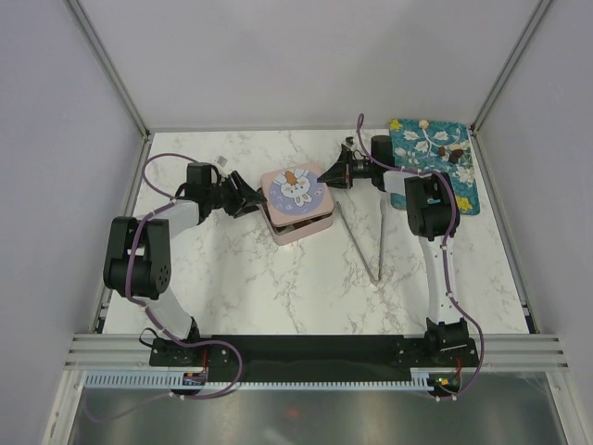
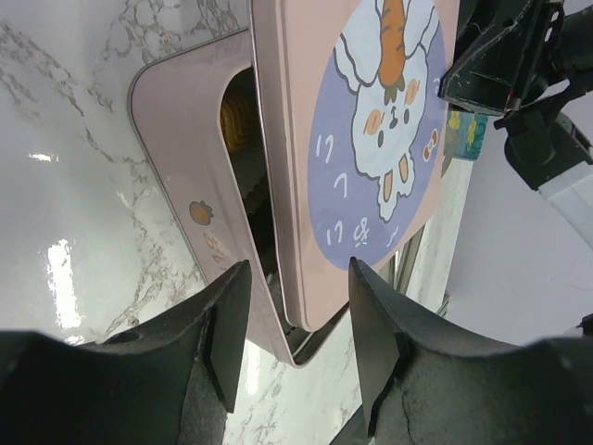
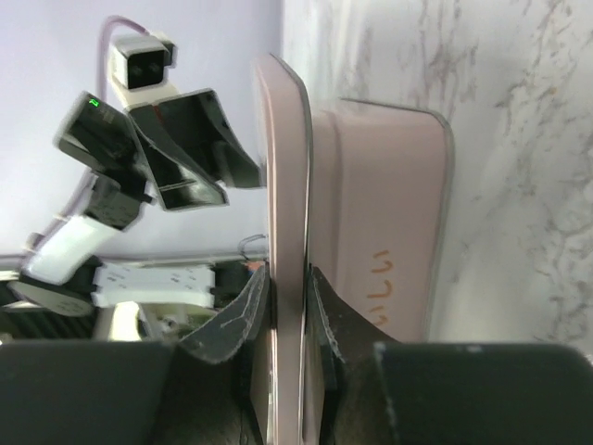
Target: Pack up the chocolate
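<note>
The pink tin stands mid-table with its bunny lid shifted and partly raised over it. My right gripper is shut on the lid's right edge; the right wrist view shows its fingers pinching the thin lid beside the tin wall. My left gripper is open at the tin's left corner, its fingers either side of that corner without touching. Through the gap under the lid a yellowish chocolate shows inside. More chocolate pieces lie on the blue floral cloth.
Long metal tongs lie on the marble to the right of the tin. The floral cloth lies in the far right corner. Walls enclose the table at the back and on both sides.
</note>
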You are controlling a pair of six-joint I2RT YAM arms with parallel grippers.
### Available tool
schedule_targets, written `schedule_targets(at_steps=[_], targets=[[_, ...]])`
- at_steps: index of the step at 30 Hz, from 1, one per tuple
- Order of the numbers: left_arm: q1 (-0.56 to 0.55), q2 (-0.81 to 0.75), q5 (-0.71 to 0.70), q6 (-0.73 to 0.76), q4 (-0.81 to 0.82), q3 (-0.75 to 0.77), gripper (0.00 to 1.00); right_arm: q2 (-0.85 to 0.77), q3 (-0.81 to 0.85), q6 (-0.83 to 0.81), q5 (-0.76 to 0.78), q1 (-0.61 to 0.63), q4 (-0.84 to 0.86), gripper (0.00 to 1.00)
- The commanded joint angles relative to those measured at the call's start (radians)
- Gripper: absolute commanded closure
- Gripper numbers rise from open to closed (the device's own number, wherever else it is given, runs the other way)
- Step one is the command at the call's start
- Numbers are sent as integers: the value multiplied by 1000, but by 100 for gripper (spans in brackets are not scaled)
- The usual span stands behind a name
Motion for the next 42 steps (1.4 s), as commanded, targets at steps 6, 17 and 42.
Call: schedule_targets(at_steps=[6, 17, 42], targets=[[-4, -19, -3, 40, 29, 9, 46, -41, -76, 557, -36, 11, 710, 100], [3, -101, -33, 40, -24, 9, 46, -100, -160, 508, -41, 20, 683, 100], [11, -174, -64, 39, -54, -20, 46, -166, -157, 631, 8, 33, 779, 100]])
